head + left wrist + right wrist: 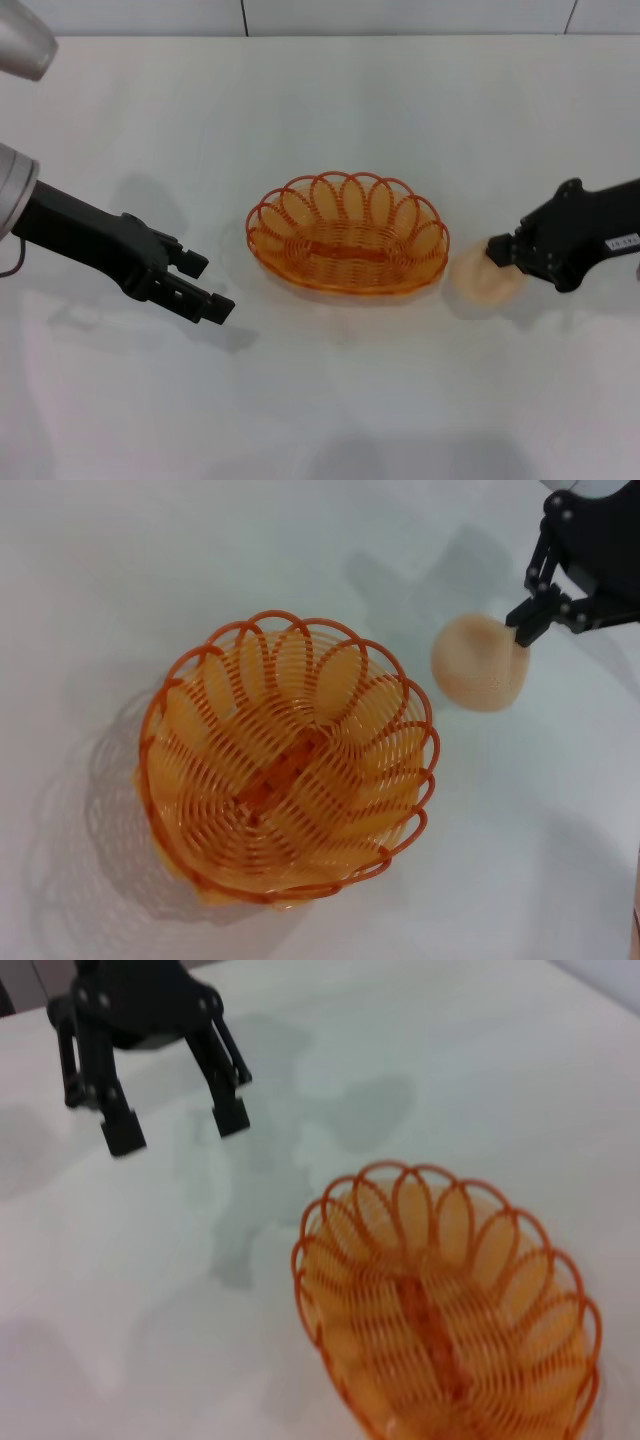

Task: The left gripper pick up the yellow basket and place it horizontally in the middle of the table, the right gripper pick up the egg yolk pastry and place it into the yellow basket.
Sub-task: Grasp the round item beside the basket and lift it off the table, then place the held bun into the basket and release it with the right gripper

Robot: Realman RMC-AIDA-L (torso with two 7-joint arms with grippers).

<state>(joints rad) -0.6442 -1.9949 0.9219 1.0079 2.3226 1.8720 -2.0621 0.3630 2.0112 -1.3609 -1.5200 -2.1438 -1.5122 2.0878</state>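
The yellow basket (347,236) sits upright near the middle of the white table (330,400), its long side running across the head view, its scalloped rim facing up and nothing inside it. To its left, well apart from the rim, the left gripper (200,285) hangs over bare tabletop with its two black fingers spread and nothing between them; the right wrist view shows the same claw (175,1125) with a clear gap between its fingertips, set back from the basket (450,1305). On the other side, the egg yolk pastry (484,276) is held in the air just beside the basket's right end, pale and domed. The right gripper (498,252) reaches in from the right edge, its fingers closed around the pastry's far side. In the left wrist view the claw's tips (528,620) press against the bun (478,664), which is held apart from the basket (285,760).
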